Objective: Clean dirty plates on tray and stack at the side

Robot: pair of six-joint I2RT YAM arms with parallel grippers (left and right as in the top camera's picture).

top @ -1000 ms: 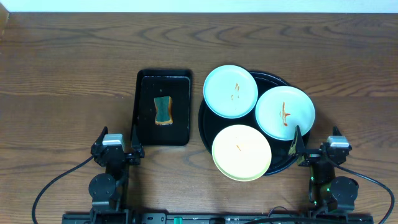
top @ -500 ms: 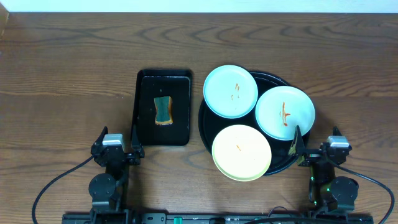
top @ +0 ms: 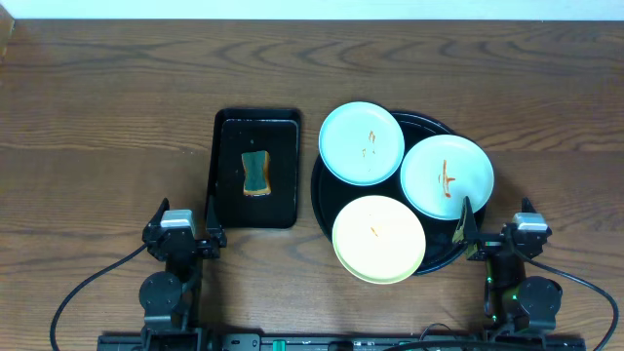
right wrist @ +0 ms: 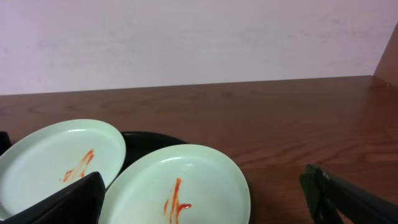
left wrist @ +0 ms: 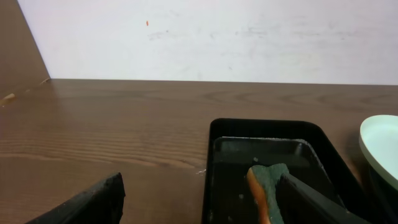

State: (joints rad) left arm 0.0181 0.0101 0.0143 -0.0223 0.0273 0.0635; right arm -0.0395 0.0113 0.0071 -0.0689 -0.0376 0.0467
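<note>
Three plates lie on the round black tray (top: 427,124): a pale blue-green plate (top: 362,143) at the back left, a second blue-green plate (top: 448,175) at the right, and a pale yellow plate (top: 379,239) at the front. All carry thin orange-red smears. The right wrist view shows the two blue-green plates, one ahead (right wrist: 177,190) and one at the left (right wrist: 59,165). My left gripper (top: 183,237) is open and empty near the front edge, left of the tray. My right gripper (top: 497,237) is open and empty by the tray's front right rim.
A rectangular black tray (top: 255,168) holds a green and orange sponge (top: 255,173) left of the round tray; it also shows in the left wrist view (left wrist: 268,190). Bare wooden table lies to the far left, right and back.
</note>
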